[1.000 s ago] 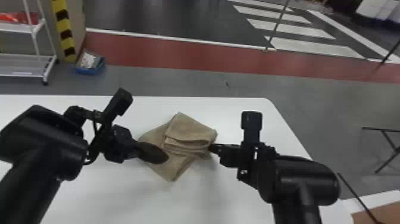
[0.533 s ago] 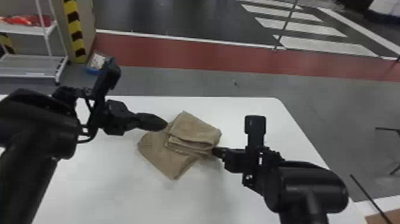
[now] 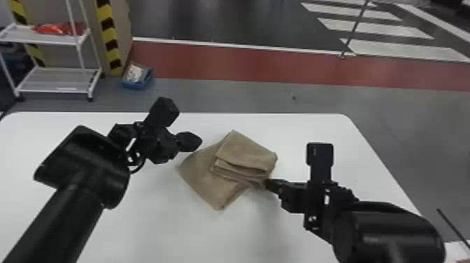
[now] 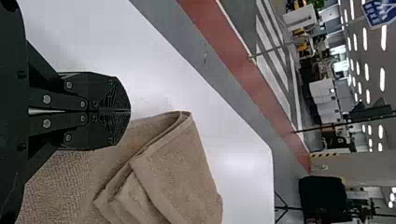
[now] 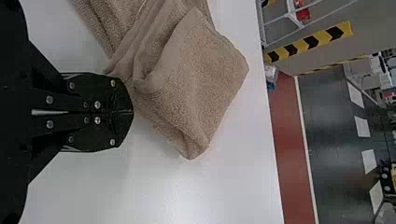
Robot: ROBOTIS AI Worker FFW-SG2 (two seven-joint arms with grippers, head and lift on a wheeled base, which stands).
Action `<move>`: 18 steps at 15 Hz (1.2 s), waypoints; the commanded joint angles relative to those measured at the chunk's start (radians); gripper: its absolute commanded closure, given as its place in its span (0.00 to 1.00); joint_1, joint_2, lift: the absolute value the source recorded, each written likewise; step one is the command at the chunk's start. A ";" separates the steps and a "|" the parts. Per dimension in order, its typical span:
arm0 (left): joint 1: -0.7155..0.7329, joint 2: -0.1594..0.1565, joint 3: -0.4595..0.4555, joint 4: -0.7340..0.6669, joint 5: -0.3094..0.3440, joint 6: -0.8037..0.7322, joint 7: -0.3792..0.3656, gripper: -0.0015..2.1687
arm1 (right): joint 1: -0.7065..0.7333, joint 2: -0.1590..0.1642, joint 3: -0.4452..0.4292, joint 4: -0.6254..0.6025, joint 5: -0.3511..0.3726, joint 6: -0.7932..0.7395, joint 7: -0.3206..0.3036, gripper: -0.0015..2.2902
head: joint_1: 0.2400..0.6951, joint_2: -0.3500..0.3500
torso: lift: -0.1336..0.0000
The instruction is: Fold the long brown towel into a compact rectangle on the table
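"What's just changed?"

"The left end effector [image 4: 129,111] has drawn back from above the towel [image 3: 246,150] to just beyond its left side. It's clenched, with no cloth showing between its fingers."

"And the right end effector [image 5: 132,112]?"

"Also clenched, at the towel's right edge in the head view, much where it was. I can't tell whether it pins any cloth."

"Where does that leave the towel?"

"On the table [image 3: 157,224], between the two arms. A thick folded stack sits askew over a wider lower part that sticks out to the left and towards the robot. The stack looks unchanged by the withdrawal."

"So, not finished?"

"I'd say partway. The left side is free to be lifted now, and that lower part probably needs folding in. Dragging it could skew the stack further."
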 commanded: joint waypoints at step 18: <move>0.167 0.087 -0.032 -0.296 -0.110 0.159 -0.315 0.99 | -0.173 0.001 -0.034 0.222 -0.007 -0.125 0.001 0.85 | 1.00 0.22 | 0.07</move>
